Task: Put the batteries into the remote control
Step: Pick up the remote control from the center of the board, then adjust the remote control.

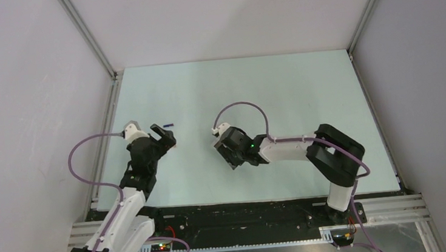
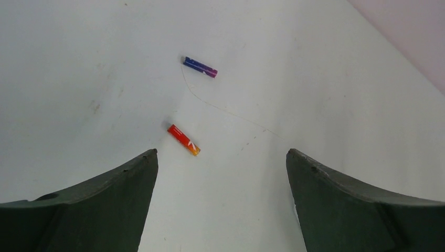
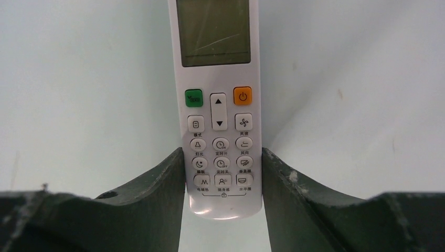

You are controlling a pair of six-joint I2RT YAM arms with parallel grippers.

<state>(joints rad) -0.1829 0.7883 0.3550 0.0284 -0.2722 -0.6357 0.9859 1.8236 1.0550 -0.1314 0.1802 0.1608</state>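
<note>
Pale green tabletop shows in every view. From overhead I cannot see the small white plastic remote control; the right gripper covers it. At the wrist its grey screen is cut off by the frame, its buttons face up, and both fingers clamp its lower edges. My left gripper stands wide apart, just short of 2 loose cells lying apart on the table: a red-orange cylindrical battery nearer, a dark blue cylindrical battery beyond.

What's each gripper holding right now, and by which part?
Right gripper clamps the remote control by the long edges of its button end. Left gripper is open, holding nothing.
</note>
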